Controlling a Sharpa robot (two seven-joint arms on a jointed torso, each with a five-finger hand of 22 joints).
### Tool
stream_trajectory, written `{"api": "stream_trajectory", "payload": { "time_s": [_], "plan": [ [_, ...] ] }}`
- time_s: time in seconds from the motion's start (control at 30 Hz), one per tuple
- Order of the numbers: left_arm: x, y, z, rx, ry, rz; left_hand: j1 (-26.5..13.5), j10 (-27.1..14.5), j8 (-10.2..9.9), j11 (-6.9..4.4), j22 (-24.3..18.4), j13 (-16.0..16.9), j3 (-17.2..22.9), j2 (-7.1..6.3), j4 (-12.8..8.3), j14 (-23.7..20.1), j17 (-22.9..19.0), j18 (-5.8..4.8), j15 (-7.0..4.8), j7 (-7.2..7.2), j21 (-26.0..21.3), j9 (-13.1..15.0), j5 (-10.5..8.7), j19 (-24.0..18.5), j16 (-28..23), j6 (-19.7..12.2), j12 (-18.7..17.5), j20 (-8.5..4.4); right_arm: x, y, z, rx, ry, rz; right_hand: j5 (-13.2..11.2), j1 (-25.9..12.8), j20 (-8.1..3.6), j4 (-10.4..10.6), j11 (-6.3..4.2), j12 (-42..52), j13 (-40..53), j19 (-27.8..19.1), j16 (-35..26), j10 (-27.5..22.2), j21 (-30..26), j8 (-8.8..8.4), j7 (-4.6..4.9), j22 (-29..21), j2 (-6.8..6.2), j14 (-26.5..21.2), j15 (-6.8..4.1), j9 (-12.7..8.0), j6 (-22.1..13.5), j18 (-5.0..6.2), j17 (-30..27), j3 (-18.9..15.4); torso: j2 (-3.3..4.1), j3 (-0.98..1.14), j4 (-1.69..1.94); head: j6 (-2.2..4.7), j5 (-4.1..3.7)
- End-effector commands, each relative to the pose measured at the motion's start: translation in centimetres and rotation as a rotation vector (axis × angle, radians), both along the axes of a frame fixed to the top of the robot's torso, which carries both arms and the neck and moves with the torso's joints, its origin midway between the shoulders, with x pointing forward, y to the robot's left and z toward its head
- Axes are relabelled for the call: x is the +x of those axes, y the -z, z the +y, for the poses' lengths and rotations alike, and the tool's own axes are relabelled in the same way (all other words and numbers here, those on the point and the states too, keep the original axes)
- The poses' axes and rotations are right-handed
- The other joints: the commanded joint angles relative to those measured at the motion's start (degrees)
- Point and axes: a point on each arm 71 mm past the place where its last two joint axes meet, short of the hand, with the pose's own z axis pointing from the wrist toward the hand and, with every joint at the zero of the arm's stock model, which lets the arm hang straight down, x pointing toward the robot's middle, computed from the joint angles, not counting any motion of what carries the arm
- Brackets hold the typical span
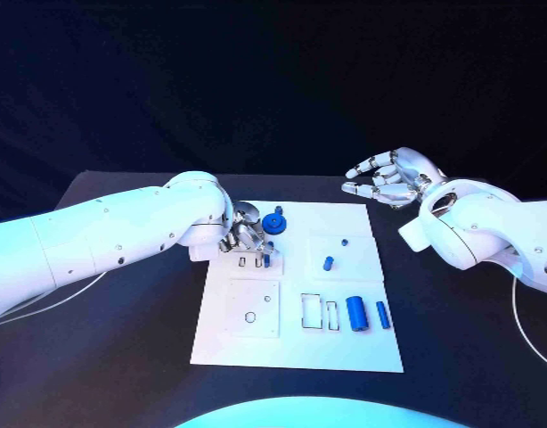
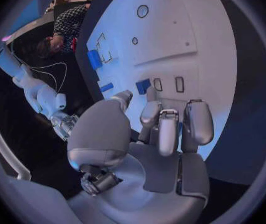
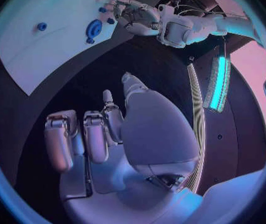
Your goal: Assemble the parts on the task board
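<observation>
Here I am working my left hand (image 1: 248, 236) over the task board's (image 1: 297, 348) far corner beside a round blue part (image 1: 275, 221), grip hidden from me, right hand (image 1: 389, 183) curling empty off-board, while several blue parts (image 1: 357, 313) are lying loose, assembly barely begun.

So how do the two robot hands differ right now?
The left robot hand is low over the task board, fingers down among the small parts by the blue wheel-shaped part; the right robot hand hovers off the board, beyond its far right corner, over the black table. The left works at the parts; the right holds nothing, fingers loosely curled. Both are silver on white arms.
</observation>
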Motion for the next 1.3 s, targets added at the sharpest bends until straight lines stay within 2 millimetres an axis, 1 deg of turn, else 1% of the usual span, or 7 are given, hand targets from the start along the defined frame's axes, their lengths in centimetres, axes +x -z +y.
{"api": "stream_trajectory", "payload": {
  "time_s": [0.03,0.3,0.8,0.93,1.07,1.2,1.3],
  "plan": [
    [-0.09,0.12,-0.21,-0.004,0.008,0.023,0.81,-0.52,0.39,0.04,0.09,-0.15,0.24,0.06,-0.32,4.75,10.33,-0.83,0.05,-0.07,0.13,0.16,0.09,-0.39,0.12,-0.20,-0.35,-0.05,-0.03,0.06,0.18,-0.010,-0.018,0.005,0.26,-0.19,-0.32,-0.06,-0.15,-0.30,3.24,6.10,-0.28,-0.39,0.24,0.26,0.08,15.10,0.26,5.12,-0.15,0.05,0.28,-0.80,11.55,0.39,-0.03,0.02,-0.01,-0.05,-0.05],
    [0.04,0.42,-0.14,0.001,0.005,0.035,2.48,-0.57,0.53,-0.06,0.19,-0.26,0.95,0.54,-0.36,4.77,10.41,-0.83,-0.04,-0.19,0.20,0.70,0.20,-0.44,0.13,-0.21,-0.53,-0.08,-0.01,0.10,0.18,-0.012,-0.019,0.008,0.33,-0.17,-0.33,-0.07,-0.15,-0.31,3.22,6.10,-0.29,-0.39,0.24,0.27,0.08,15.10,0.29,5.11,-0.15,0.05,0.27,-0.80,11.53,0.43,-0.01,0.06,-0.04,-0.19,-0.09],
    [0.06,0.58,-0.37,-0.008,0.004,0.050,4.33,-0.63,0.67,-0.23,0.20,-0.43,1.89,0.74,-0.46,4.77,10.41,-0.82,-0.17,-0.37,0.22,1.29,0.26,-0.54,0.12,-0.20,-0.77,-0.12,0.00,0.13,0.28,-0.013,-0.022,0.010,0.41,-0.14,-0.33,-0.08,-0.16,-0.31,3.22,6.10,-0.30,-0.39,0.24,0.28,0.08,15.10,0.32,5.11,-0.16,0.04,0.27,-0.80,11.52,0.49,-0.07,0.06,0.04,-0.42,-0.25],
    [0.04,0.60,-0.43,-0.015,0.001,0.057,6.16,-0.96,0.69,-0.39,0.11,-1.09,3.16,0.83,-0.63,4.77,10.43,-0.79,-0.31,-0.54,0.18,1.74,0.25,-0.69,0.11,-0.20,-1.32,-0.19,0.01,0.15,0.30,-0.014,-0.023,0.011,0.50,-0.11,-0.34,-0.08,-0.17,-0.32,3.21,6.10,-0.32,-0.39,0.24,0.29,0.07,15.10,0.36,5.09,-0.17,0.04,0.28,-0.80,11.47,0.55,-0.09,0.08,0.04,-0.47,-0.12],
    [-0.01,0.64,-0.47,-0.024,-0.002,0.068,8.98,-1.10,0.54,-0.59,0.26,-1.50,5.71,0.51,-1.02,4.80,10.51,-0.80,-0.49,-0.73,0.24,2.37,0.29,-0.71,0.11,-0.26,-1.84,-0.32,0.02,0.16,0.32,-0.015,-0.024,0.011,0.50,-0.11,-0.34,-0.08,-0.17,-0.32,3.21,6.10,-0.32,-0.39,0.24,0.29,0.07,15.10,0.36,5.09,-0.17,0.04,0.28,-0.80,11.47,0.55,-0.06,0.07,0.04,-0.47,-0.10],
    [-0.04,0.67,-0.49,-0.030,-0.004,0.075,10.36,-1.10,0.39,-0.67,0.30,-1.58,7.74,0.13,-1.30,4.80,10.54,-0.80,-0.56,-0.80,0.25,2.73,0.34,-0.74,0.11,-0.31,-2.06,-0.39,0.01,0.17,0.33,-0.016,-0.024,0.012,0.58,-0.09,-0.35,-0.09,-0.18,-0.31,3.22,6.10,-0.34,-0.37,0.24,0.31,0.07,15.10,0.37,5.08,-0.17,0.04,0.28,-0.80,11.40,0.60,-0.08,0.08,0.02,-0.50,-0.04],
    [-0.05,0.70,-0.47,-0.035,-0.007,0.080,11.60,-1.14,0.22,-0.72,0.30,-1.79,11.12,-0.40,-1.74,4.83,10.63,-0.79,-0.62,-0.83,0.23,3.25,0.43,-0.82,0.12,-0.41,-2.41,-0.45,0.01,0.17,0.34,-0.017,-0.025,0.012,0.69,-0.06,-0.35,-0.10,-0.18,-0.27,3.26,6.10,-0.36,-0.33,0.24,0.32,0.06,15.10,0.39,5.06,-0.18,0.04,0.28,-0.80,11.35,0.66,-0.07,0.10,0.02,-0.53,-0.03]
  ]
}}
